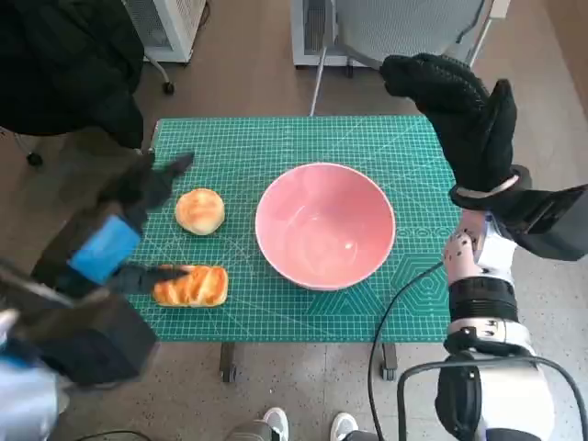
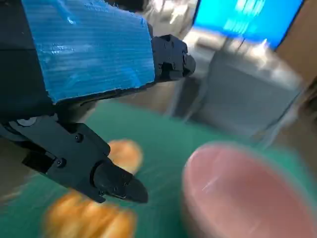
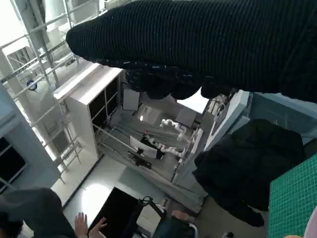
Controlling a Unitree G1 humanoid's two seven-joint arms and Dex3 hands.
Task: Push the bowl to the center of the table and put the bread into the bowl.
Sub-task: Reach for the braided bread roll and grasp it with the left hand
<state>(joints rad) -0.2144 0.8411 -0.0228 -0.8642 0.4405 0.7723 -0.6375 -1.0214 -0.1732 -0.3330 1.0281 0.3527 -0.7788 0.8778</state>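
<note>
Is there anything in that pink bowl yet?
Empty. The pink bowl shows only its bare inside; both breads, round and long, lie on the mat beside it.

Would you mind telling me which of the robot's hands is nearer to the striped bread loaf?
The left hand: its fingers are in the air near the striped bread loaf at the mat's near left. The right hand is raised beyond the pink bowl, off the table's right edge.
</note>
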